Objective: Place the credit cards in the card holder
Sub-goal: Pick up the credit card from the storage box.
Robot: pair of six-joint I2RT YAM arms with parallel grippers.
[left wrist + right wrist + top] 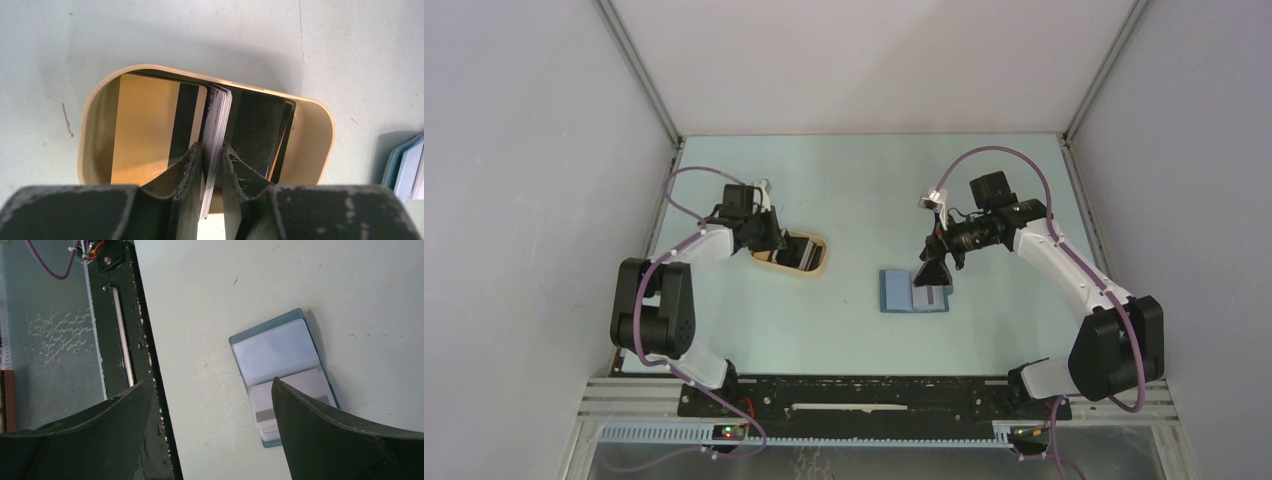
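– At the tan tray [100,95], left side of the table [844,200]: what has the left gripper [211,150] got?

– Fingers closed narrow on a thin stack of credit cards [218,115]. The stack stands on edge with its low end down inside the tray, not clear of the rim.

– And the right?

– Right gripper [211,381] hangs with jaws wide and nothing between them, high above the card holder [272,347]. Holder lies open mid-table, well apart from the tray.

– Progress?

– Partway, by my reading. One pale card [262,400] with a grey stripe sits at the holder's half nearer the gripper, with edges of more under it. Whether they are fully seated in a sleeve, cannot tell. The pinched stack and whatever lies in the tray are left to move.

– Counts?

– One holder, one tray, two grippers. In the tray there is one gold card [145,130] lying flat left of the fingers. Right of them are dark cards [255,130], at least two by their edges. The pinched stack is several cards, edges too fine to count. At the holder one card is plain, perhaps two or three beneath.
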